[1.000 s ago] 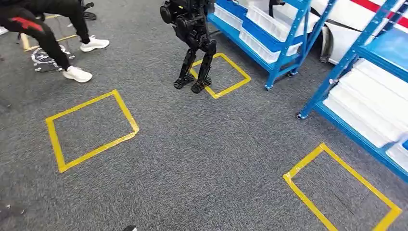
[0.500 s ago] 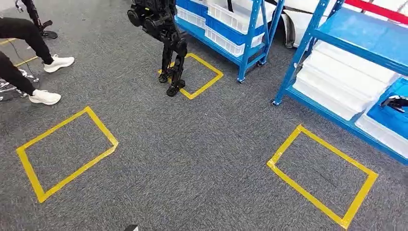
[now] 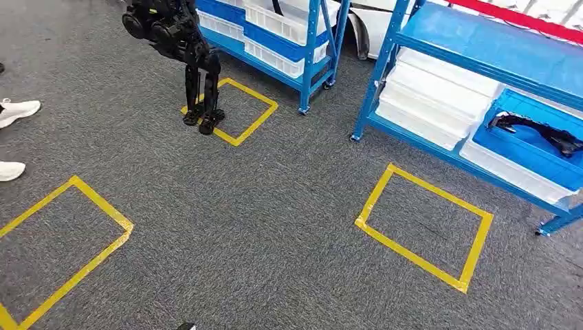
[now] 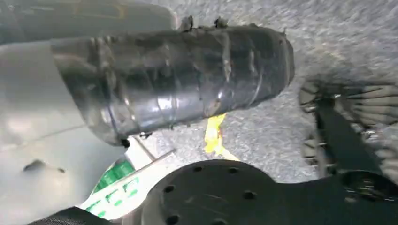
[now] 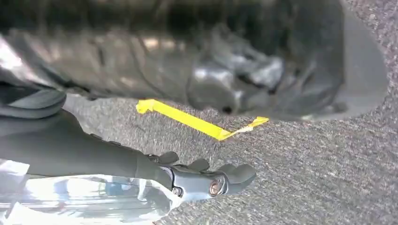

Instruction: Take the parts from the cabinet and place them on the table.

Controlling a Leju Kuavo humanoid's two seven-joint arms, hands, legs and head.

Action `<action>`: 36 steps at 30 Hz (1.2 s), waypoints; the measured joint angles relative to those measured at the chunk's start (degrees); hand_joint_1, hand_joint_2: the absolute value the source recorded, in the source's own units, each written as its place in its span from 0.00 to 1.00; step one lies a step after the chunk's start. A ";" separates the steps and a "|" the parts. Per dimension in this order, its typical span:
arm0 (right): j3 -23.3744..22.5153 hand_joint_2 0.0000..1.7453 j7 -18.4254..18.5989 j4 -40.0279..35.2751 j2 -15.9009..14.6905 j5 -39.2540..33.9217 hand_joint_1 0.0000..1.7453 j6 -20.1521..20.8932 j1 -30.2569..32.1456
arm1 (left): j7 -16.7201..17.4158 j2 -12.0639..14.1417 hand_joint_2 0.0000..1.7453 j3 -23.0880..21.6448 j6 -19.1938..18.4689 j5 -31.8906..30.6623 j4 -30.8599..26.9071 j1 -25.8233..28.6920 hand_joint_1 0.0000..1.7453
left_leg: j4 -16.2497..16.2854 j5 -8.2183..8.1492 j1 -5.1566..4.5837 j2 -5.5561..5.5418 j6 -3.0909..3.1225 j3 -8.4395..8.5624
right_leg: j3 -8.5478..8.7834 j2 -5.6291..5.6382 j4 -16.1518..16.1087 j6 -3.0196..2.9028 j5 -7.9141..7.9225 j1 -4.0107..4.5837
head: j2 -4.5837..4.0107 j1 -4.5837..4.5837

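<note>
One black part point(image 3: 535, 129) comes into view in the blue bin point(image 3: 498, 142) on the cabinet point(image 3: 467, 41) as your view swings right; the right hand point(image 5: 206, 180) is open and empty, but whether the left hand holds anything, you cannot tell

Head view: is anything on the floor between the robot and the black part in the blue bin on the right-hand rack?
Nothing visible blocks the way. The black part lies in an open blue bin on the rack's low shelf. Before the rack there is bare carpet and a yellow tape square. The other robot stands well off to the left.
</note>
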 joint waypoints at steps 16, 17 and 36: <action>0.07 0.00 0.35 0.04 -0.20 -0.02 0.00 0.31 -0.30 | -0.09 -0.29 0.00 0.00 -0.06 0.02 -0.07 0.12 0.00 | 13.61 -9.04 -0.32 0.35 -2.74 -4.37 | 6.48 -0.37 -13.25 -3.89 7.17 0.65 | 0.00 -0.50; 0.07 0.00 0.37 0.04 0.00 -0.02 0.00 0.33 -0.30 | -0.11 -0.09 0.00 0.00 -0.06 0.02 -0.04 0.26 0.00 | 16.88 -9.88 -0.23 0.19 -2.89 -6.13 | 6.48 0.54 -13.16 -3.93 7.12 0.64 | 0.00 -0.50; 0.33 0.00 0.81 0.04 -0.13 0.81 0.00 0.33 0.32 | 0.00 -0.61 0.00 0.00 -0.13 0.70 0.00 0.18 0.00 | 0.22 -1.18 0.08 1.37 -0.47 0.74 | 0.51 -0.66 -2.33 -1.06 4.31 -0.18 | 0.00 0.00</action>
